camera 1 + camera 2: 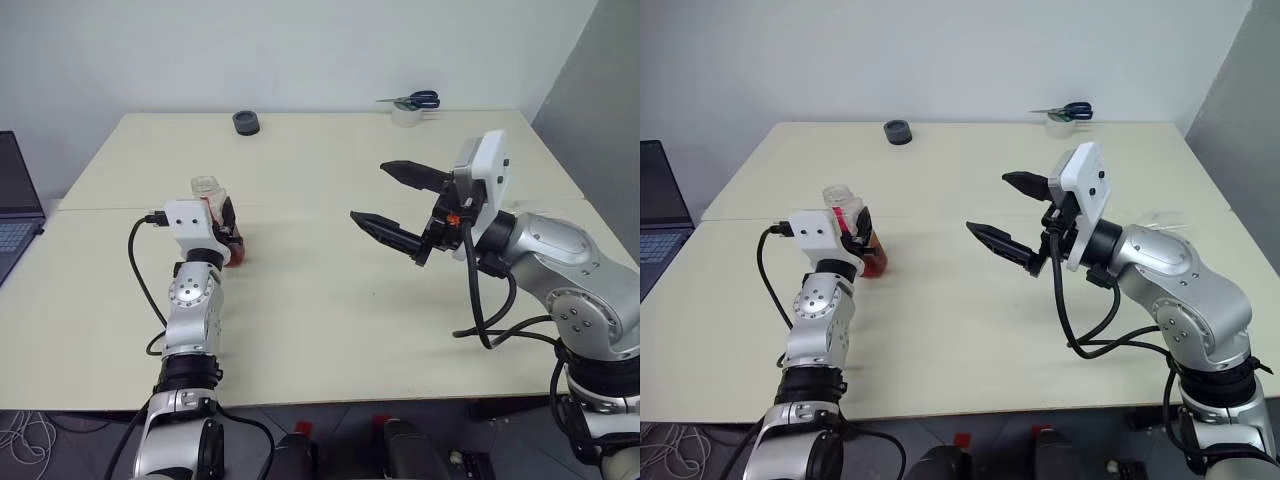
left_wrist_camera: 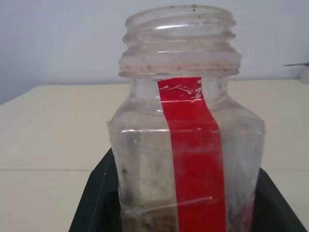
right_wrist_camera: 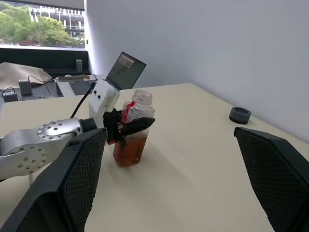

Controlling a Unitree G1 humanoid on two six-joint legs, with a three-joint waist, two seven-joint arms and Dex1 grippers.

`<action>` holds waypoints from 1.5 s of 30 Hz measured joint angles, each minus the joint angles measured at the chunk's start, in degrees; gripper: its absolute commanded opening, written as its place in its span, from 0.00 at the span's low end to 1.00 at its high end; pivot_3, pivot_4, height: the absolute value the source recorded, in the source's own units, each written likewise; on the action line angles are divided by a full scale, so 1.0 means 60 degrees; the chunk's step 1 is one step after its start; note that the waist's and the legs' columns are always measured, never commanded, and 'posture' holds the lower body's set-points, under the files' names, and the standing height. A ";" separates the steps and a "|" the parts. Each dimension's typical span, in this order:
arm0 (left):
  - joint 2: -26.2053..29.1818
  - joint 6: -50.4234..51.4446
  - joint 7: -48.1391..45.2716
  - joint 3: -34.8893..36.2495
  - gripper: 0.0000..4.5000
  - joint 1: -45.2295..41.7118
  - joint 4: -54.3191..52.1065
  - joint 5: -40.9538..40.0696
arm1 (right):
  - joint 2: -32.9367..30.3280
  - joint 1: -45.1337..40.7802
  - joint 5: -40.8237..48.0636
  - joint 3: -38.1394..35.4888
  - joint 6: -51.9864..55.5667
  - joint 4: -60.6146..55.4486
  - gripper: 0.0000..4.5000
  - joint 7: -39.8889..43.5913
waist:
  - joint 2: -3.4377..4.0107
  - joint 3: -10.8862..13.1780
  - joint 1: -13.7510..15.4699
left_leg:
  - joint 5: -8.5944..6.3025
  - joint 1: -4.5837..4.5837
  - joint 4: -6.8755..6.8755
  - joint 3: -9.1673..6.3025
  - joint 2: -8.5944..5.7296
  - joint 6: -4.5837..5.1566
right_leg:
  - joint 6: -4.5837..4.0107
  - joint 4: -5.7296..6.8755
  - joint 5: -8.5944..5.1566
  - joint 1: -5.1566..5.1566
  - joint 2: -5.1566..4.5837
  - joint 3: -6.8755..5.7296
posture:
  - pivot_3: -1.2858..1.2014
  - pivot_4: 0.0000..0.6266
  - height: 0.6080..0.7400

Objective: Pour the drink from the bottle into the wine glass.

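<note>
**Left gripper clamps the bottle; right gripper hangs wide and empty**

The table [image 1: 330,300], a pale cream top made of two joined panels, spans the whole scene. At its left edge sits a laptop [image 1: 15,205], its screen raised.

The right gripper [image 1: 392,200] hovers above the middle-right of the table with its two black fingers spread wide apart. Nothing lies between them and nothing touches them; from the right wrist view the two ribbed pads frame open table and the bottle beyond.

The left gripper [image 1: 862,232] is closed tight around the bottle [image 3: 133,133], its black fingers pressing the squarish clear body from either side at about mid-height. The bottle stands upright on the left half of the table, its open threaded neck rising above the fingers and its narrow red label strip facing the left wrist camera. Whether its base rests on the table or hangs just above it cannot be told.

The drink [image 3: 129,150], a reddish-amber liquid, fills only the lower part of the bottle, below the fingers.

At the far edge of the table lie a roll of tape [image 1: 405,115] with blue-handled scissors [image 1: 420,99] on top, and, further left, a small dark round cap [image 1: 246,122].
</note>
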 measured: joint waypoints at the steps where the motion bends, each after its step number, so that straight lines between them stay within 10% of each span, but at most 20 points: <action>1: -0.0045 0.0042 0.0022 -0.0006 0.38 0.0110 -0.0153 0.0003 | -0.0004 0.0000 0.0005 -0.0004 0.0030 -0.0014 0.99 0.0000 | 0.0003 -0.0005 0.0000 | 0.0000 0.0000 0.0000 0.0000 0.0000 0.0000 | 0.0000 0.0000 0.0000 0.0000 0.0000 0.0001 | 0.52 0.24 1.00; 18: -0.0351 0.1031 0.0038 -0.0176 0.38 0.1092 -0.1790 0.0080 | -0.0018 -0.0019 0.0014 -0.0097 0.0142 -0.0040 0.99 -0.0001 | 0.0077 -0.0138 0.0011 | -0.0002 0.0017 0.0000 0.0000 -0.0001 0.0004 | 0.0002 -0.0001 -0.0001 0.0024 0.0004 -0.0003 | 0.52 0.24 1.00; 43: 0.0777 -0.2155 -0.1399 0.0392 0.38 -0.3447 0.5985 -0.0175 | 0.0367 -0.0351 -0.0736 0.0002 -0.0139 0.0348 0.99 0.0033 | 0.0060 -0.0127 0.0034 | 0.0004 -0.0002 0.0000 -0.0040 -0.0003 0.0008 | -0.0001 0.0001 0.0003 0.0012 0.0017 -0.0021 | 0.52 0.24 1.00; 45: 0.0779 -0.2221 -0.1401 0.0385 0.58 -0.3447 0.6027 -0.0168 | 0.0366 -0.0351 -0.0737 0.0002 -0.0138 0.0347 1.00 0.0035 | 0.0060 -0.0127 0.0032 | 0.0004 -0.0003 0.0000 -0.0040 -0.0002 0.0008 | -0.0001 0.0001 0.0003 0.0012 0.0017 -0.0020 | 0.52 0.24 1.00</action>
